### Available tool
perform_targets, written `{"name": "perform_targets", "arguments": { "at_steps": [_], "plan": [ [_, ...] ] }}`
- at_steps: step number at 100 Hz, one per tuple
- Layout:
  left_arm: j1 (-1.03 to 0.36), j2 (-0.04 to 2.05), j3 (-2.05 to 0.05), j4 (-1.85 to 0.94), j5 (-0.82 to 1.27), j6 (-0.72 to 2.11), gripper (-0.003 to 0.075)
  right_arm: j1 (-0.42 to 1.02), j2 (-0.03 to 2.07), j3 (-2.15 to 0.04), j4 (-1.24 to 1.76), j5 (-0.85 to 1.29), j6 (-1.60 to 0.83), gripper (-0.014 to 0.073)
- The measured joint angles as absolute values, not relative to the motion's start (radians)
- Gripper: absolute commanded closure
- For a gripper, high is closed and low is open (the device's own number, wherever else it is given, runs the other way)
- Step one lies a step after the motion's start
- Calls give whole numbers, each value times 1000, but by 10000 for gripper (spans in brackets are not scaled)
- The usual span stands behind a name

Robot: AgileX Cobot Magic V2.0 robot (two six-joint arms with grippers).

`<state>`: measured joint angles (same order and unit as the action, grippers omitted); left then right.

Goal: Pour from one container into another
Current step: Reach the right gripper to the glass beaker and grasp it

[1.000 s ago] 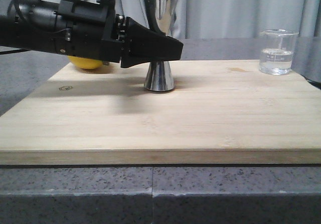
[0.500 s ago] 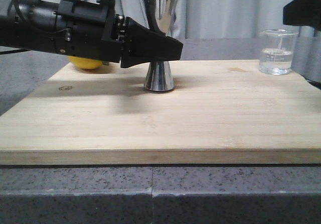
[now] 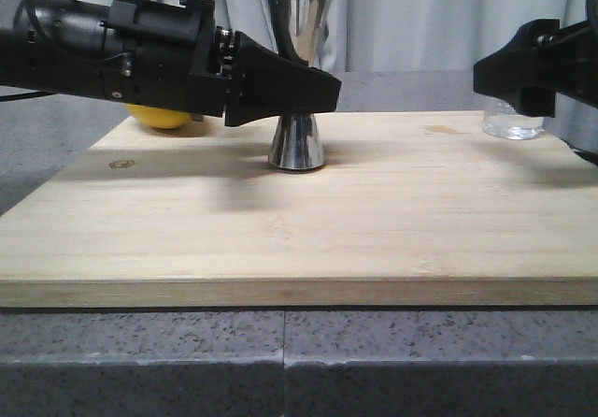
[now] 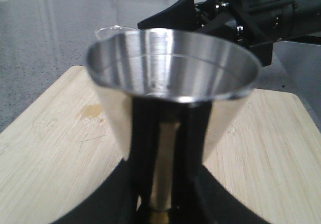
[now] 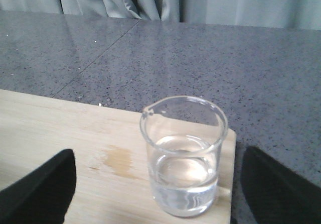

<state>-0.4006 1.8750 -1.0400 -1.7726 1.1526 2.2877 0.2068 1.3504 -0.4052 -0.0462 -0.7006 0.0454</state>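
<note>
The steel jigger (image 3: 298, 142) stands upright on the wooden board (image 3: 280, 230), left of centre. My left gripper (image 3: 316, 90) is shut on its narrow waist, hiding the gold band in the front view. In the left wrist view the jigger's (image 4: 173, 73) open upper cup fills the frame, and the gripper (image 4: 163, 204) hugs its stem. The clear glass beaker (image 5: 184, 158), partly filled with clear liquid, stands at the board's far right corner. My right gripper (image 5: 156, 184) is open, its fingers (image 5: 40, 189) spread wide on either side of the beaker, apart from it. The front view has that gripper (image 3: 505, 71) covering most of the beaker (image 3: 512, 127).
A yellow lemon-like object (image 3: 163, 116) lies at the board's back left, behind the left arm. A brownish stain (image 5: 119, 159) marks the board beside the beaker. The board lies on a grey speckled counter (image 3: 280, 361). Curtains hang behind.
My right gripper has come into view from the upper right and dropped in front of the beaker. The left gripper and jigger have not moved.
</note>
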Motion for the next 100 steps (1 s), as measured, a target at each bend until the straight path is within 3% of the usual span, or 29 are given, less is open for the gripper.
{"name": "perform_targets", "arguments": {
  "at_steps": [82,100],
  "plan": [
    [-401,1875,-1040,-1773,1153,2288,650,190,1605,-545,-69,-769,47,-19],
    [-401,1875,-1040,-1773,1153,2288,650,184,1605,-545,-70,-771,47,99]
  ]
}}
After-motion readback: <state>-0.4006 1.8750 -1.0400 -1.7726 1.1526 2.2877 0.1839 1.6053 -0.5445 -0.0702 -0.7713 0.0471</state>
